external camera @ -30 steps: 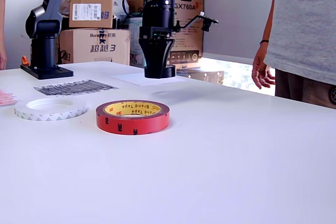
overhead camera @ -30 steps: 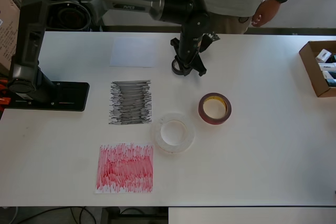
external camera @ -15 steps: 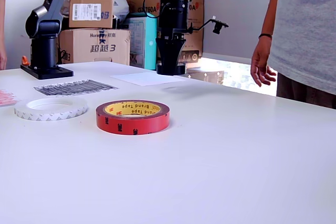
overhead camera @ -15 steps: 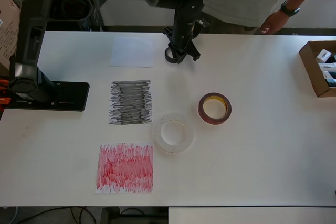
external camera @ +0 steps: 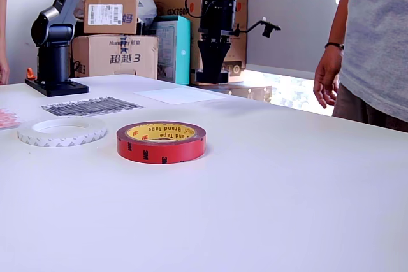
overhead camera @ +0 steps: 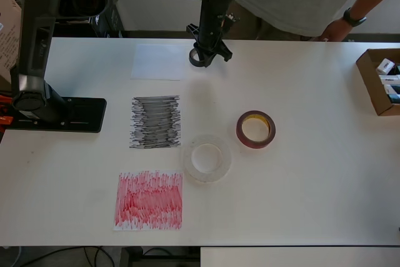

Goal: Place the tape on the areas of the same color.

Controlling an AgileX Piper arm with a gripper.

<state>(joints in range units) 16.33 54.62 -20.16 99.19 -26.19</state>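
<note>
The end effector [overhead camera: 201, 56] points straight down, clamped on the black tape [overhead camera: 196, 58], its ring lying flat, raised above the tabletop [overhead camera: 300, 186] beside the white sheet [overhead camera: 159, 62].

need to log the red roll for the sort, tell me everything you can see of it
The red tape roll is a wide ring with red outer winding and a yellowish inner core printed with "Brand Tape". It lies flat on the white table, hole up, close to the translucent white roll but apart from it. Nothing grips it, and it sits off the red scribbled patch.
</note>
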